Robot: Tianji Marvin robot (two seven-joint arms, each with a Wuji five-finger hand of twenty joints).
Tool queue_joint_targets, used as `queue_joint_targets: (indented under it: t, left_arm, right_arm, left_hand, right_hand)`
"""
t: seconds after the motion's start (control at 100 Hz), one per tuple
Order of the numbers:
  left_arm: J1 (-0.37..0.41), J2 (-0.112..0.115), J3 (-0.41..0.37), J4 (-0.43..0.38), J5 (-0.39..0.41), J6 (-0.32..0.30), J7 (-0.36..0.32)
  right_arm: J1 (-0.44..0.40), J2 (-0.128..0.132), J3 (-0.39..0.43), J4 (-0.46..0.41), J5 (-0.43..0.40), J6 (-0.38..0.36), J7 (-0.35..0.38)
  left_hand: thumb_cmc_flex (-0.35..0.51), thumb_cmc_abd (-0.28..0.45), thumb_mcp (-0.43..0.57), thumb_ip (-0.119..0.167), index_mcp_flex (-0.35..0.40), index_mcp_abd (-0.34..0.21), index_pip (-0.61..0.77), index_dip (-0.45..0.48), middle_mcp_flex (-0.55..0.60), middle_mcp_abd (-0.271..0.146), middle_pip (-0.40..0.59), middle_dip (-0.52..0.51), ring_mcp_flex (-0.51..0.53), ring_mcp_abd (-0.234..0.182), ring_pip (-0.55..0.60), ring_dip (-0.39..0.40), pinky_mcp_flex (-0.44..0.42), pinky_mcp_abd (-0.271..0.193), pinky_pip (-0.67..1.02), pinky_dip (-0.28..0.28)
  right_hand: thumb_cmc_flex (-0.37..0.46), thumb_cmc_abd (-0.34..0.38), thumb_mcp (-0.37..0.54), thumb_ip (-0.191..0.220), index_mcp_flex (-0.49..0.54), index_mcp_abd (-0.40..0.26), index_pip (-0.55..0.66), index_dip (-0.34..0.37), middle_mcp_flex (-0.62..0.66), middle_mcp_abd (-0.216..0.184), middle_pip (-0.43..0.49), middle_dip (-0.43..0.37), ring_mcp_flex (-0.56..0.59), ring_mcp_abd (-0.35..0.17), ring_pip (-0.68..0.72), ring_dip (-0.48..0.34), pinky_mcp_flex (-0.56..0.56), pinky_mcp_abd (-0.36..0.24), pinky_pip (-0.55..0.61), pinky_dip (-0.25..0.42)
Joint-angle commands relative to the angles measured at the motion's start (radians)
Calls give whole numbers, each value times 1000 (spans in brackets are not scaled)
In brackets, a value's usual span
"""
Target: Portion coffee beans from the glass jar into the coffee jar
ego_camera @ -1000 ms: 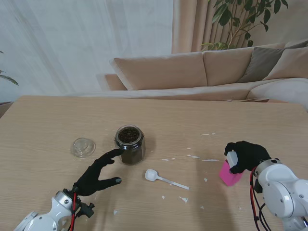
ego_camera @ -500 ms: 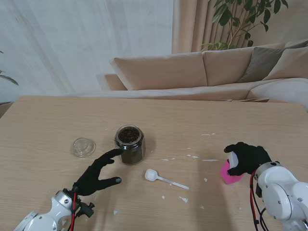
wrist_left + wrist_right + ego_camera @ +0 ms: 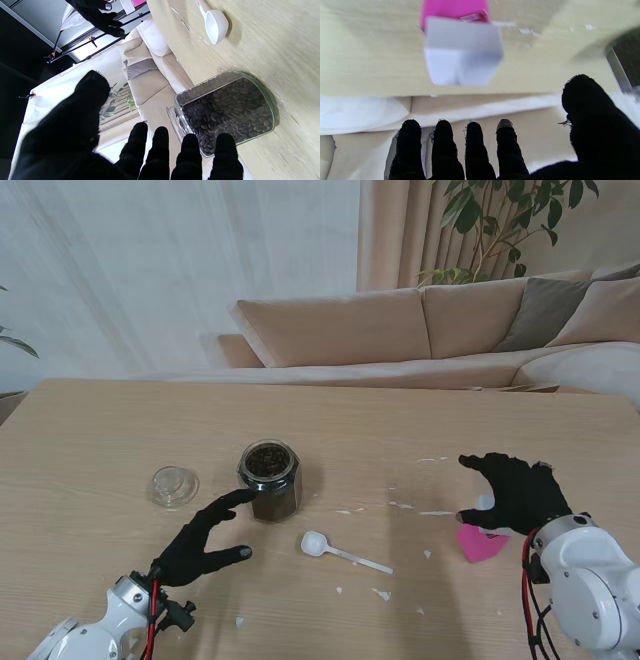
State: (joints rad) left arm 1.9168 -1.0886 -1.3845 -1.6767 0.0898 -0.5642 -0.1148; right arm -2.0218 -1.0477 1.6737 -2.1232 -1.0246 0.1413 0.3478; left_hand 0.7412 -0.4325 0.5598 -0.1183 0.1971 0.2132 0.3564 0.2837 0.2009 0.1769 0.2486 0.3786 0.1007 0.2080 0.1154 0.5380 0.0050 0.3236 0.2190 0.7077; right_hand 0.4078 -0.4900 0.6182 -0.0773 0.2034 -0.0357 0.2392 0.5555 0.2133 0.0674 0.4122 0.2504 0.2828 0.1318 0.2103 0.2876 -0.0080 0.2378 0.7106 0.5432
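The open glass jar (image 3: 269,478) full of dark coffee beans (image 3: 230,110) stands mid-table. My left hand (image 3: 205,540) is open just nearer to me than the jar, index finger reaching toward its side, touching nothing. The pink coffee jar with a white top (image 3: 480,542) rests on the table at the right, showing blurred in the right wrist view (image 3: 462,50). My right hand (image 3: 512,492) hovers open over it with fingers spread, partly hiding its white end. A white scoop (image 3: 340,552) lies between the two jars.
A clear glass lid (image 3: 173,486) lies left of the glass jar. Small white scraps (image 3: 400,505) are scattered over the table's right half. A beige sofa (image 3: 400,330) stands beyond the far table edge.
My right hand has let go of the pink coffee jar, opened, and lifted away from me. The pink jar sits in about the same place on the table. The left hand has not moved.
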Motion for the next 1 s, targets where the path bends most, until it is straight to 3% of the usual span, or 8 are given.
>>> queue_joint_targets:
  t: [0.0,0.09,0.2,0.33,0.55,0.79,0.99]
  left_arm:
    - [17,-6,-6,-15,-7,8,-16]
    - [24,-10,-16,-25,-2,21,-4]
    - [34,-10,-34,-50,0,50,-8]
    - [39,-11,-57,-77,42,73,0]
    - [32,-14,-83,-100,106,110,20]
    - [26,-14,-103,-102,144,121,28]
    - [19,-18,-103,-89,150,130,42]
  right_arm:
    - [-3,-11,-26,-27,26,-2,-9]
    - [3,-19,-70,-37,69,13,-81]
    - [21,-28,-148,-45,115,31,-158]
    - [56,-34,-253,-40,158,33,-231]
    - [115,-57,-431,33,271,16,-397]
    - [132,-84,-540,128,357,-23,-534]
    - [139,-111,-609,220,431,-70,-647]
  left_hand:
    - [16,32,-26,32,-6,-37,4,-1,-17,-29,2,1,-10,-35,-20,2,-19,-38,-19,21]
    - [8,61,-62,32,13,-41,-22,-18,-20,-26,-8,-12,-12,-36,-31,-5,-39,-43,-30,15]
    - [7,92,-128,37,31,-49,-57,-47,-6,-24,-4,-26,-37,-48,-38,-12,-74,-62,-41,11]
    - [12,114,-178,47,41,-56,-74,-61,-9,-28,-11,-48,-46,-51,-41,-23,-96,-70,-48,7]
    - [30,115,-189,52,50,-54,-70,-58,-3,-27,-2,-43,-44,-54,-38,-22,-101,-82,-45,11]
    - [37,119,-195,54,51,-57,-68,-53,-1,-29,4,-40,-40,-57,-36,-21,-100,-88,-40,15]
    - [42,127,-195,55,58,-59,-64,-51,3,-29,6,-38,-35,-57,-34,-19,-105,-92,-42,17]
  right_hand:
    - [44,35,-26,40,43,-7,-32,-43,-17,-15,8,-16,-22,-55,-26,-45,-26,-45,-47,-71]
    - [108,76,-24,62,98,8,-50,-140,20,-20,-13,-25,-24,-82,-31,-79,-34,-92,-57,-156]
    - [144,101,27,81,126,27,-56,-223,52,-28,-39,-32,-26,-102,-27,-98,-41,-125,-52,-203]
    - [150,117,62,105,135,36,-30,-249,72,-27,-41,-31,-16,-90,-14,-97,-28,-98,-27,-205]
    - [135,117,33,94,138,25,22,-246,100,-26,-35,-26,5,-67,-6,-80,-16,-45,12,-176]
    - [156,128,20,95,128,27,28,-247,92,-28,-38,-26,0,-74,-18,-72,-25,-41,12,-157]
    - [190,146,43,123,110,26,16,-260,69,-41,-46,-29,-21,-91,-36,-70,-52,-50,-15,-145]
